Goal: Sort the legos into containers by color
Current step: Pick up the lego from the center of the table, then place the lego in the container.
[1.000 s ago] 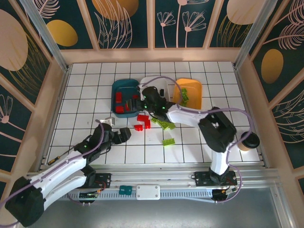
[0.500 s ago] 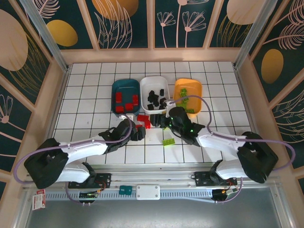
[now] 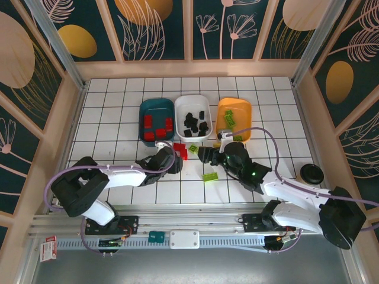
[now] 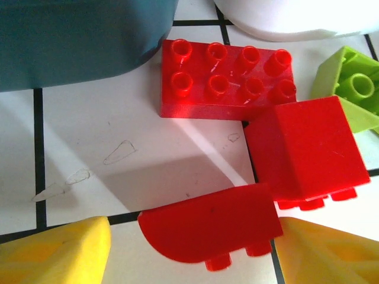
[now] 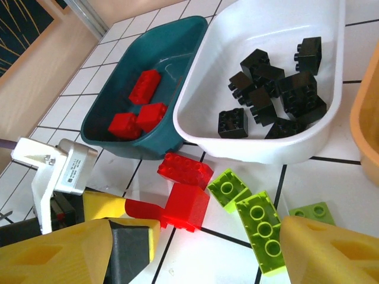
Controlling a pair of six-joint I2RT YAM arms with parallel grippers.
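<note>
Red bricks (image 3: 155, 124) seen in teal tray (image 3: 155, 109), black bricks (image 3: 194, 121) in white tray (image 3: 192, 99), green bricks (image 3: 230, 121) in orange tray (image 3: 240, 107). Loose red bricks (image 3: 180, 151) noted just beside left gripper (image 3: 175, 160); loose green brick (image 3: 209, 176) near right gripper (image 3: 204, 155).

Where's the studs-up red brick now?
The studs-up red brick: upper centre of the left wrist view, beside the teal tray, a tipped red brick at its lower right.

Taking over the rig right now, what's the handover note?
Left gripper: open, straddling a loose red brick, not gripping.
Right gripper: open, over a green brick.
Done: reds in teal tray, blacks in white tray, some greens in orange tray.
To do: three reds and a few greens on the table beside the trays.
</note>
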